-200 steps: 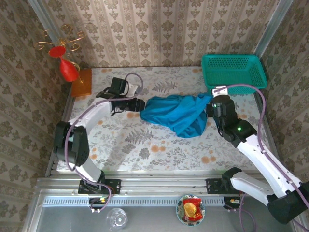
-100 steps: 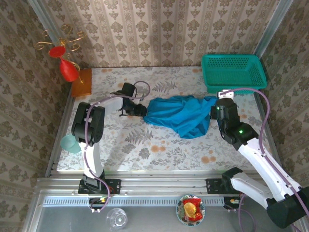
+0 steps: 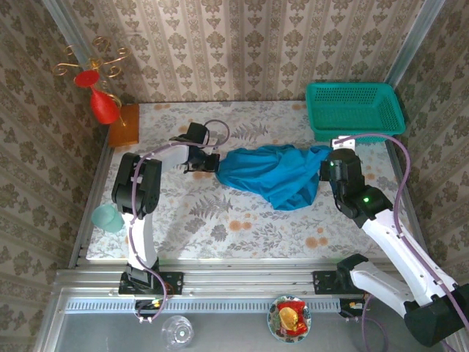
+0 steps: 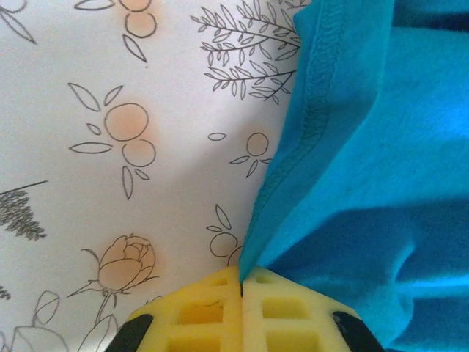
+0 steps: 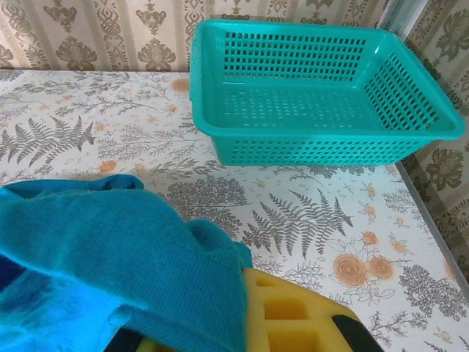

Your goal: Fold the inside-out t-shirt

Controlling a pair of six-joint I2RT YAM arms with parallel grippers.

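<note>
Right now your left gripper [image 4: 242, 282] is clamped on the very edge of the inside-out t-shirt [image 3: 271, 174]. In the left wrist view the yellow pads meet with only a sliver of stitched hem pinched between them. That bite is thin, so a hard pull outward could let the hem slip free and drop that end onto the table [image 3: 212, 220].

Moving right, the shirt stretches as a bunched, twisted band across the middle of the table. A loose lobe sags toward you near its right end. It is not spread flat, so I'd judge the folding proper hasn't begun. Lay it down like this and that lobe could tuck under and leave a lump inside the fold.

Further right, your right gripper [image 3: 323, 166] looks closed on the shirt's other end. In the right wrist view cloth is draped over one pad, so how much it really holds is hidden. Just beyond it sits the teal basket [image 5: 322, 95]. If you swing that end toward the far right, the cloth or the wrist could catch its rim.
</note>
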